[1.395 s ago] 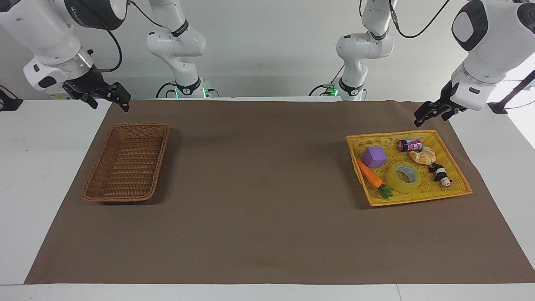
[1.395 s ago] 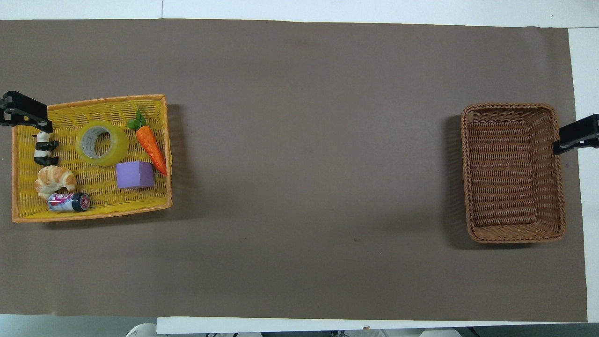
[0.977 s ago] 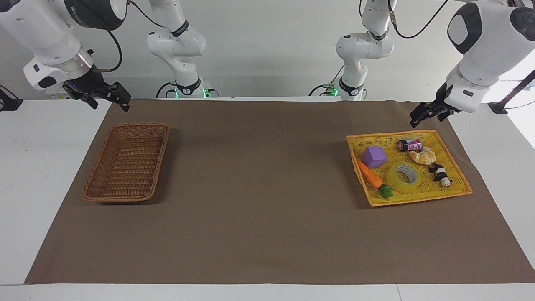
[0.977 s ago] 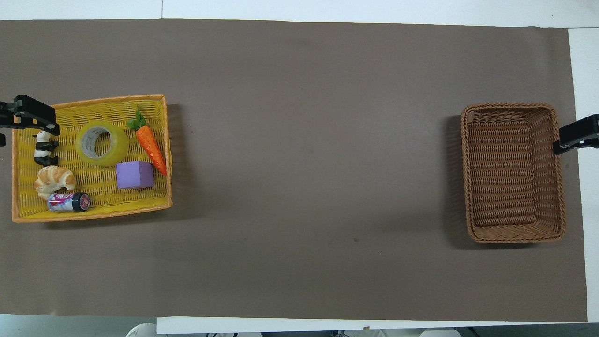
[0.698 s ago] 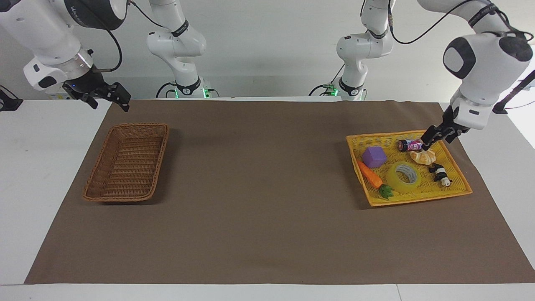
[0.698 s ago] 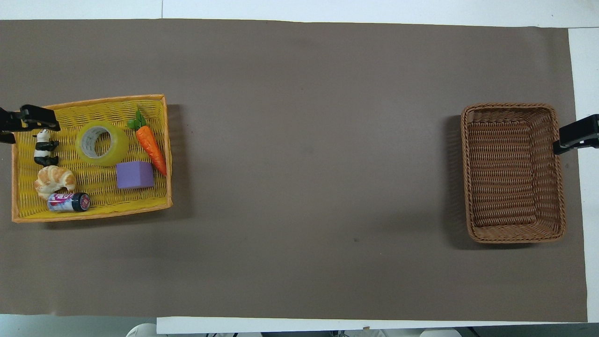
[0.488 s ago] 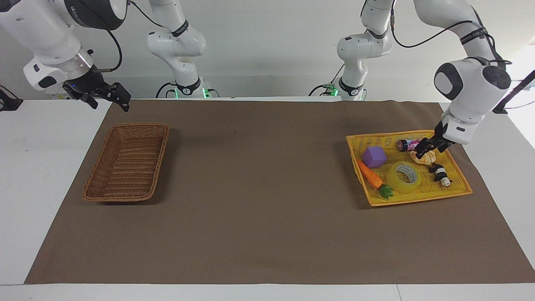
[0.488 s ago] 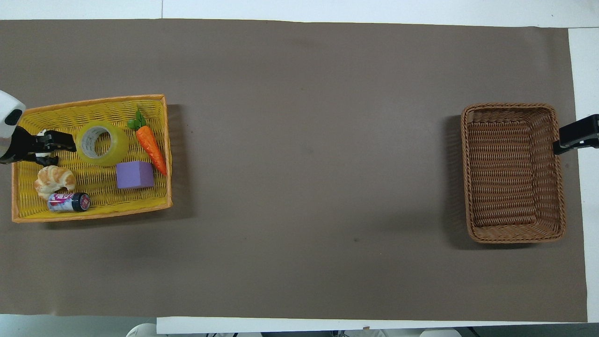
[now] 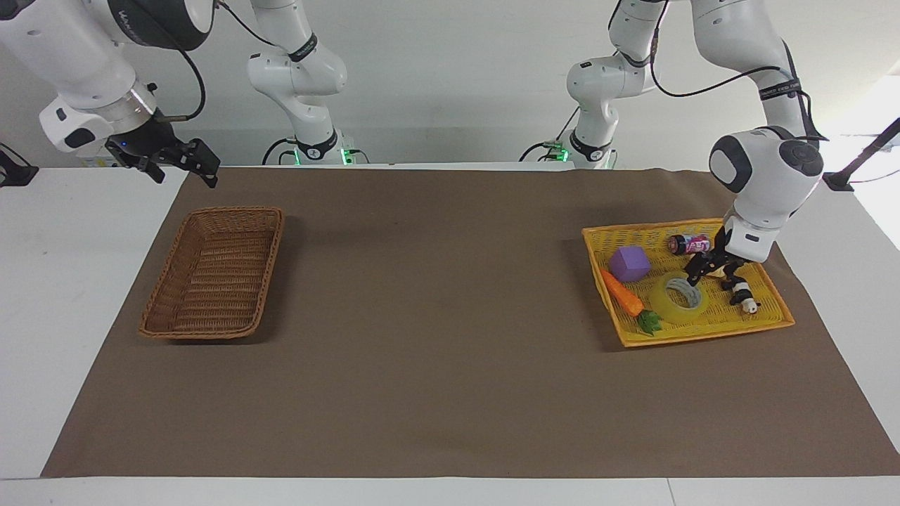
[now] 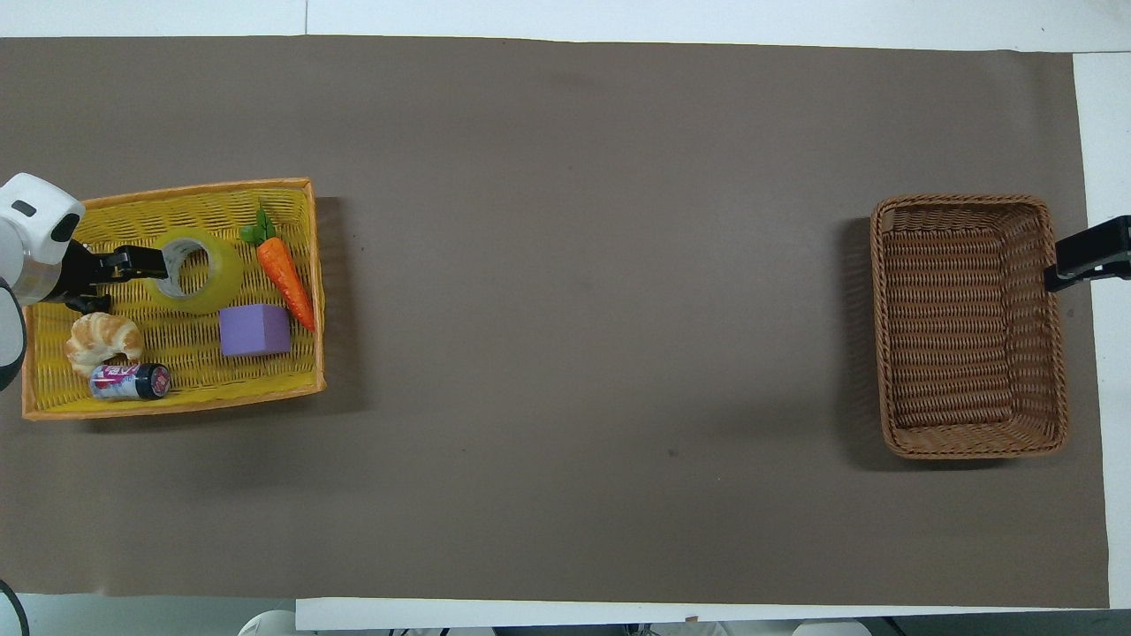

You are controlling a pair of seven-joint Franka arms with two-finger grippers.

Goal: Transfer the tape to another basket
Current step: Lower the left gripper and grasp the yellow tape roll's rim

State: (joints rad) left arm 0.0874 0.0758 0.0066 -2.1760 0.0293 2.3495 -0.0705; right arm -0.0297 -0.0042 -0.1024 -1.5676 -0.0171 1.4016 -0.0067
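We read clock directions from above, with twelve pointing away from the robots. The yellow tray (image 10: 177,190) (image 9: 703,336) sits at nine o'clock on the worktop (image 10: 574,353).

Nearest the robots in the tray lies a small can (image 10: 130,382), with a croissant (image 10: 103,339) at its eleven o'clock and a purple cube (image 10: 254,329) at its two.

The tape (image 10: 221,274) (image 9: 661,302) lies flat in the tray, at eleven o'clock from the cube. A toy carrot (image 10: 284,274) lies at its three.

The left gripper (image 10: 110,283) (image 9: 711,270) hangs low over the tape's nine o'clock edge. It is released, fingers spread and grasping nothing. We cannot tell whether it touches the roll. A toy panda (image 9: 742,294) lies partly under it.

The wicker basket (image 10: 967,201) (image 9: 232,209) stands at three o'clock on the worktop, well apart from the tray.

The right gripper (image 10: 1087,252) (image 9: 179,167) waits in the air at the basket's three o'clock, also released.
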